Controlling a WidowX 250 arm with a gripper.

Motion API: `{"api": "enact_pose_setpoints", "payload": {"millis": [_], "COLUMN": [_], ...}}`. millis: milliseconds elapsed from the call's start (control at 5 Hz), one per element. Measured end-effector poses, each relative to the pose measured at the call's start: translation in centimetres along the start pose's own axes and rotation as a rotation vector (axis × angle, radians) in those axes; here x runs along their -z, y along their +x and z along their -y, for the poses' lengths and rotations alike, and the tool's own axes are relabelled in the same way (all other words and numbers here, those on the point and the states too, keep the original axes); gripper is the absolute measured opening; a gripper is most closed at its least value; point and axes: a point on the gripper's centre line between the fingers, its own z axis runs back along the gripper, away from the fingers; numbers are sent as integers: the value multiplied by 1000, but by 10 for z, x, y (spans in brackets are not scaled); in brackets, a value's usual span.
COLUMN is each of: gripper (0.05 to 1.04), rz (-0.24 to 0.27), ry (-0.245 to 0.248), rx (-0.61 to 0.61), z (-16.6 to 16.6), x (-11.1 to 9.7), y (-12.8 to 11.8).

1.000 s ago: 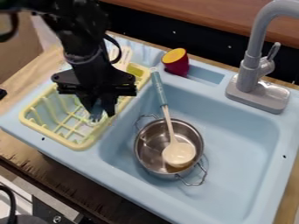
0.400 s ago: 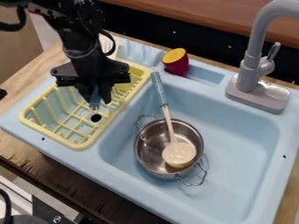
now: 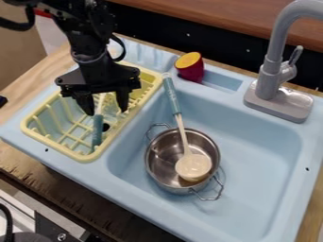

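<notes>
We look down on a light blue sink (image 3: 259, 142) set on a wooden counter (image 3: 35, 82), with a grey faucet (image 3: 271, 78) at its back. The black arm (image 3: 91, 45) reaches in from the upper left, over a yellow dish rack (image 3: 54, 144) beside the basin. In the basin we see a metal pot (image 3: 165, 151), and a long spoon (image 3: 193, 166) rests with its pale bowl inside and its blue handle up against the basin's edge. A red and yellow cup (image 3: 191, 69) lies tipped at the back rim. The gripper (image 3: 106, 108) hangs over the rack, its fingers spread and pinching nothing. The smaller utensil (image 3: 97, 131) is in the rack, its teal handle towards the near end and its paler part running up between the fingers.

We judge that a sideways move could knock the utensil askew, since one finger is so close to it. Lowering further could jam a fingertip in the rack's bars and drag the rack. Lifting could hook the utensil if it catches on a finger.

We cannot tell whether finger and utensil touch. The utensil's upper end is hard to make out behind the gripper, and the arm's base is cut off.
</notes>
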Motion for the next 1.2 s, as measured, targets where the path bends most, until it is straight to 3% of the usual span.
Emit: {"api": "enact_pose_setpoints", "payload": {"millis": [200,600,800,1000,1200], "gripper": [1002,999,999,999,999], "rz": [-22,-33,-52,-64,-72], "ry": [-12,-18,22,16,13], "rx": [-6,-15,54,146,199], "z": [2,4,13,25,36], "x": [-1,-13,-22,-37,-37], "y": [-3,-3,-16,-30,-42]}}
